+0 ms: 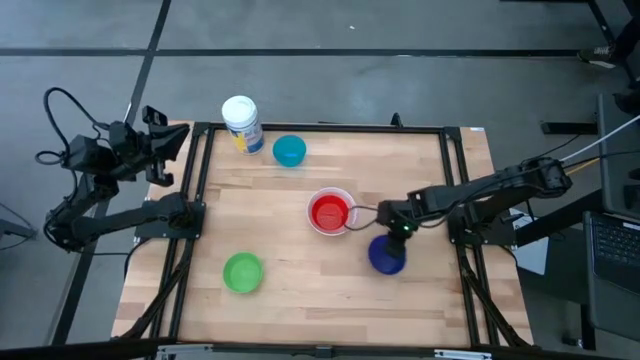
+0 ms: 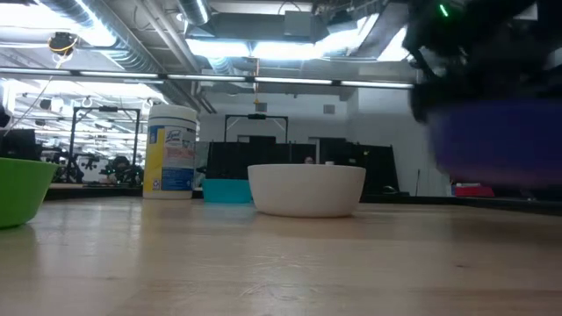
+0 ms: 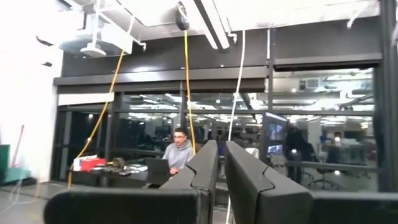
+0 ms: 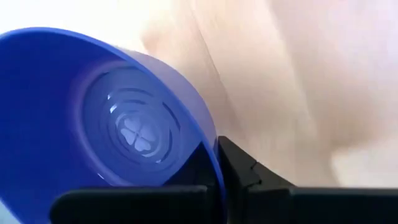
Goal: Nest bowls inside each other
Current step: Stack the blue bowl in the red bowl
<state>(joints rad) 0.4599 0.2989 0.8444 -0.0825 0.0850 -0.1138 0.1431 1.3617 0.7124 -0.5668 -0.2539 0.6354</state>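
A red bowl (image 1: 330, 212) sits inside the white bowl (image 1: 347, 197) (image 2: 306, 190) at the table's middle. The teal bowl (image 1: 289, 150) stands on the table at the far side next to a white-lidded jar (image 1: 241, 124). The green bowl (image 1: 242, 272) (image 2: 18, 189) stands near the front left. My right gripper (image 1: 400, 232) is shut on the dark blue bowl (image 1: 387, 254) (image 2: 500, 140), just right of the white bowl. My left gripper (image 3: 221, 163) is shut, raised beyond the table's left edge and pointing out into the room. My right gripper pinches the dark blue bowl's rim (image 4: 213, 163), one finger inside the bowl and one finger (image 4: 249, 171) outside its wall. The fingers slant down from the table's right side. In the low view the bowl hangs above the tabletop, tilted with its hollow toward the wrist.
Black frame rails (image 1: 320, 128) run along the table's edges. Bare wood lies between the green bowl and the blue bowl, and along the front. A person sits at a desk (image 3: 179, 152) far off in the room.
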